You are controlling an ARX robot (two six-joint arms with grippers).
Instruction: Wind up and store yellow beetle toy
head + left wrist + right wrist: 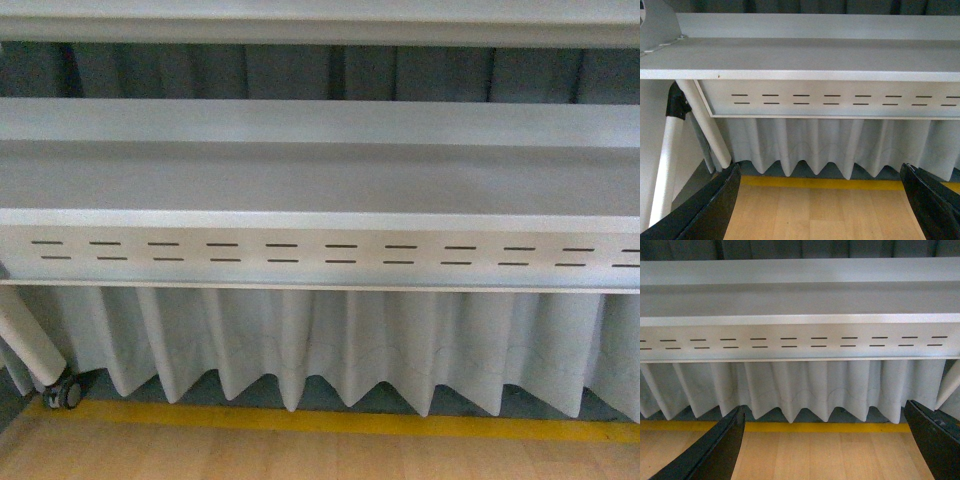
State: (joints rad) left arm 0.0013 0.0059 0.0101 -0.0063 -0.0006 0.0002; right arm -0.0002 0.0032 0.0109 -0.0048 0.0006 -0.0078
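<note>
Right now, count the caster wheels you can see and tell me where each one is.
1. The caster wheel sits under the white table leg at the front view's lower left, by the yellow floor line. Others may be hidden behind the curtain or out of frame.

Grey table, wooden floor, yellow line

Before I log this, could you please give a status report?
Left gripper open, empty. Right gripper same. Yellow beetle toy not in view. Grey table ahead.
</note>
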